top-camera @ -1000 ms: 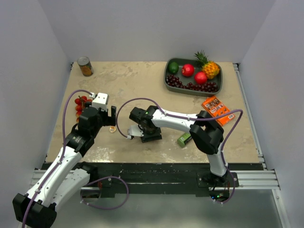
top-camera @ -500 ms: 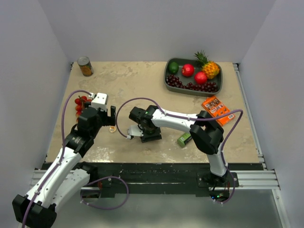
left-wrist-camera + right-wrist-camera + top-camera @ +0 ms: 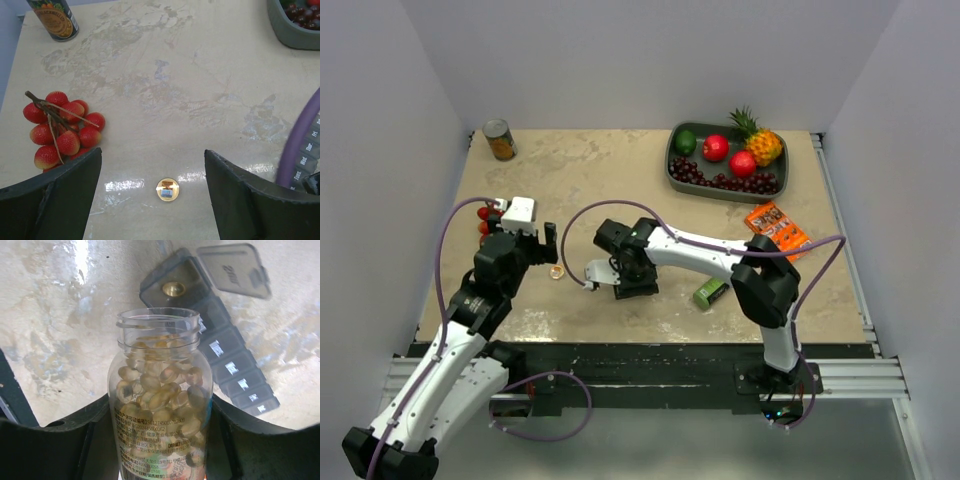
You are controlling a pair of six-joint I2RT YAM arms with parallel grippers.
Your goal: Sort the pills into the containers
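from above, the left gripper (image 3: 550,246) hangs high over the table (image 3: 620,170) with its fingers apart, a small round amber piece (image 3: 557,271) just in front of it and red fruit (image 3: 485,222) to its left. the right gripper (image 3: 613,274) reaches across to mid-table; the strip is mostly hidden under it. a can (image 3: 500,140) stands at the far left, a fruit tray (image 3: 672,172) sits at the far right, and a green box (image 3: 709,292) and an orange packet (image 3: 777,230) lie near the right arm. at the left wrist, the fingers (image 3: 55,200) stand wide apart with nothing between them but the amber piece (image 3: 167,189), which lies on the table; the strip (image 3: 307,150) shows at the right edge behind a purple cable (image 3: 295,140). at the right wrist, the fingers (image 3: 50,445) are clamped on an uncapped clear bottle (image 3: 160,450) full of pills (image 3: 160,395). its mouth is just short of the strip (image 3: 235,370), whose end compartment is open, lid (image 3: 235,270) flipped back, with one pill (image 3: 173,288) inside.
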